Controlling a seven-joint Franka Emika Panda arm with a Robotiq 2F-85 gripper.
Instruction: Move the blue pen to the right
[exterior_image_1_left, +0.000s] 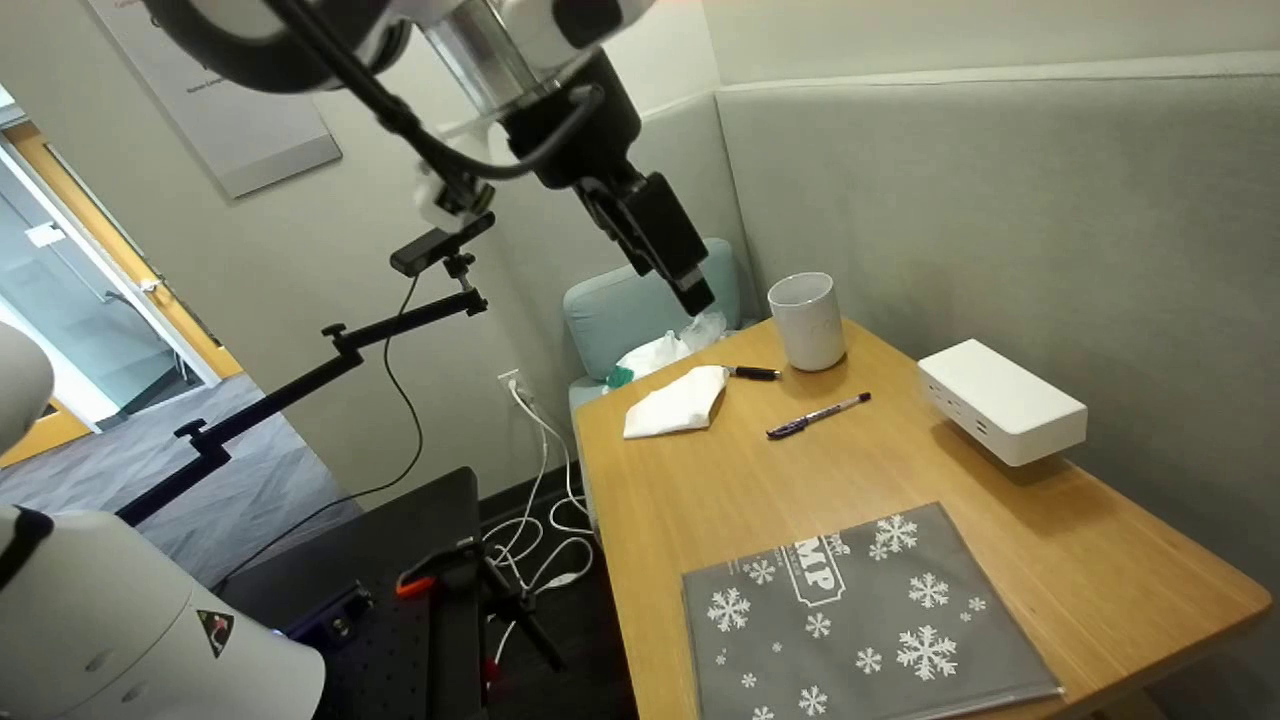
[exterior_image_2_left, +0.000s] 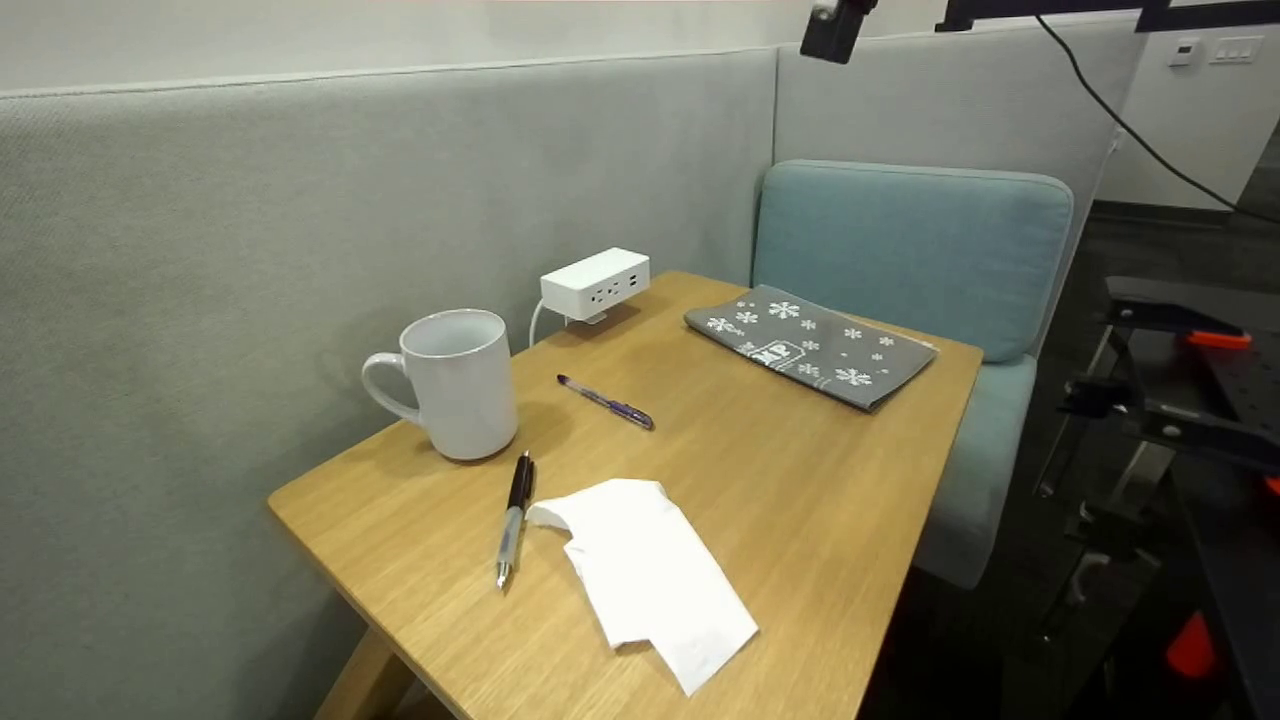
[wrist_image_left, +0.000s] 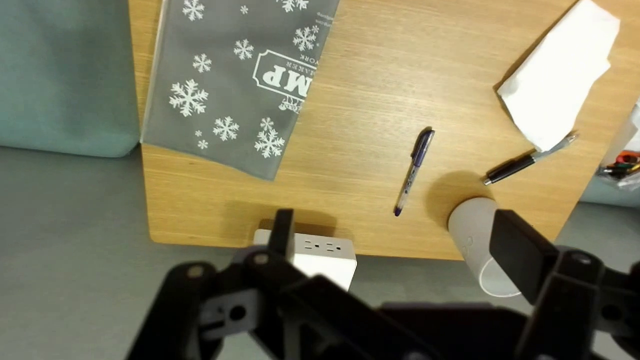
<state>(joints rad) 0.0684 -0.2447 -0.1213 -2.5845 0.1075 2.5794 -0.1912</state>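
Note:
The blue pen is a thin, dark blue to purple capped pen with a clear barrel. It lies flat on the wooden table in both exterior views (exterior_image_1_left: 820, 415) (exterior_image_2_left: 605, 402) and in the wrist view (wrist_image_left: 414, 171). My gripper (exterior_image_1_left: 692, 290) hangs well above the table, apart from the pen. In the wrist view the gripper (wrist_image_left: 400, 242) is open, its two black fingers wide apart with nothing between them. The pen lies above the gap between the fingers in that picture.
A white mug (exterior_image_2_left: 460, 385) stands near the pen. A black and grey pen (exterior_image_2_left: 515, 515) touches a white napkin (exterior_image_2_left: 650, 570). A white outlet box (exterior_image_1_left: 1003, 400) sits at the table's edge by the padded wall. A grey snowflake bag (exterior_image_1_left: 860, 620) lies on the table (exterior_image_1_left: 660, 520).

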